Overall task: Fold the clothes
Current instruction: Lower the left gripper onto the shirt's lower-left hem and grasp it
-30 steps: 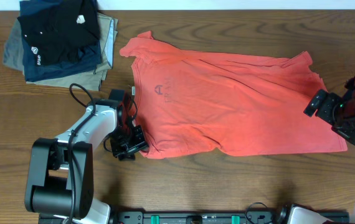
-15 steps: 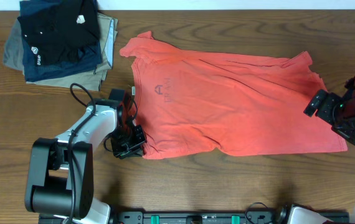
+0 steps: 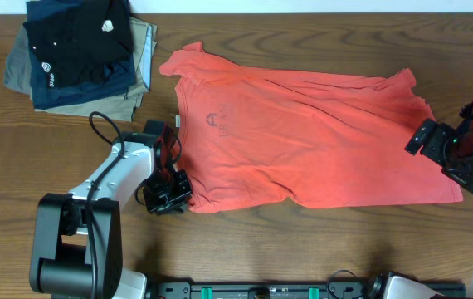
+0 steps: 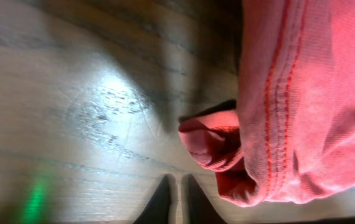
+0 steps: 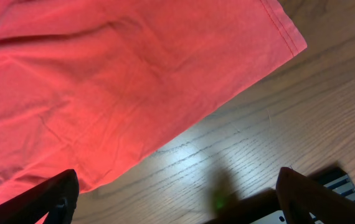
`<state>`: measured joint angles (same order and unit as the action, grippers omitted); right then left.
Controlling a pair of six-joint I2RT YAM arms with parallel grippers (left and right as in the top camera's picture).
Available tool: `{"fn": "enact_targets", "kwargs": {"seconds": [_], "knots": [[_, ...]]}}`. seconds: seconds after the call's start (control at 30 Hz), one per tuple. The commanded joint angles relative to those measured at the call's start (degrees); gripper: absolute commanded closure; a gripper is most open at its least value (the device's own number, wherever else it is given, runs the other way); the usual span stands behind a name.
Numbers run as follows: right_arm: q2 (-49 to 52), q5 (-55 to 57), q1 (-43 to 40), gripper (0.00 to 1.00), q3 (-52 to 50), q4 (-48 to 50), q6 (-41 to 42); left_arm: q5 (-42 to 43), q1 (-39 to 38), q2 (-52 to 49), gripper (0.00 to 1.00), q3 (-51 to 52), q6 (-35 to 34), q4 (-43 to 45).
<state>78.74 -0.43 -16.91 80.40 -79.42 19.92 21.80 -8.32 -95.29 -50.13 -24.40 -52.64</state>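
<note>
The clothes, a coral-red T-shirt (image 3: 303, 137), lie spread flat on the wooden table, with the collar to the left and the hem to the right. My left gripper (image 3: 168, 195) sits low at the near-left sleeve. In the left wrist view its fingers (image 4: 176, 202) stand almost touching with nothing between them. The bunched sleeve end (image 4: 218, 146) lies just to their right. My right gripper (image 3: 444, 158) hovers at the hem's near-right corner. It is wide open (image 5: 177, 199) over bare wood, and the shirt's hem (image 5: 103, 81) lies ahead of it.
A stack of folded black, navy and khaki garments (image 3: 79, 50) sits at the far-left corner. The left arm's base (image 3: 75, 241) stands at the near edge, and its cable loops beside the sleeve. Bare wood runs along the near side of the shirt.
The left arm and its base link have shifted slightly to the left, with the gripper staying at the sleeve. The shirt and the right arm have not moved.
</note>
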Motion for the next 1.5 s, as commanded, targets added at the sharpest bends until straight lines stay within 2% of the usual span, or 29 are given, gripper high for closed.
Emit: {"fn": "enact_targets", "kwargs": {"seconds": [0.0,0.03,0.1,0.37,0.7,0.8,0.93,1.37,1.47], "knots": [[-0.3,0.0,0.1,0.01,-0.3,0.2,0.2,-1.7,0.1,0.5,0.57,-0.7,-1.4,-0.2],[-0.3,0.0,0.1,0.01,-0.3,0.2,0.2,-1.7,0.1,0.4,0.47,-0.7,-1.5,-0.2],[-0.3,0.0,0.1,0.01,-0.3,0.2,0.2,-1.6,0.1,0.4,0.36,-0.7,-2.2,-0.2],[-0.3,0.0,0.1,0.01,-0.3,0.2,0.2,-1.7,0.1,0.4,0.35,0.5,-6.0,1.5],[-0.3,0.0,0.1,0.01,-0.3,0.5,0.2,-0.9,0.1,0.4,0.35,6.2,-10.4,9.3],[-0.3,0.0,0.1,0.01,-0.3,0.4,0.2,-0.3,0.1,0.4,0.36,6.8,-10.5,10.3],[-0.3,-0.4,0.1,0.01,-0.3,0.3,0.2,-0.2,0.1,0.4,0.50,6.8,-10.4,10.3],[-0.3,-1.3,0.1,0.01,-0.3,0.4,0.1,-0.3,-5.2,-1.9,0.51,6.8,-14.3,13.0],[-0.3,-1.3,0.1,0.01,-0.3,0.3,0.1,-0.4,-5.3,-2.9,0.64,6.8,-14.3,13.3]]}}
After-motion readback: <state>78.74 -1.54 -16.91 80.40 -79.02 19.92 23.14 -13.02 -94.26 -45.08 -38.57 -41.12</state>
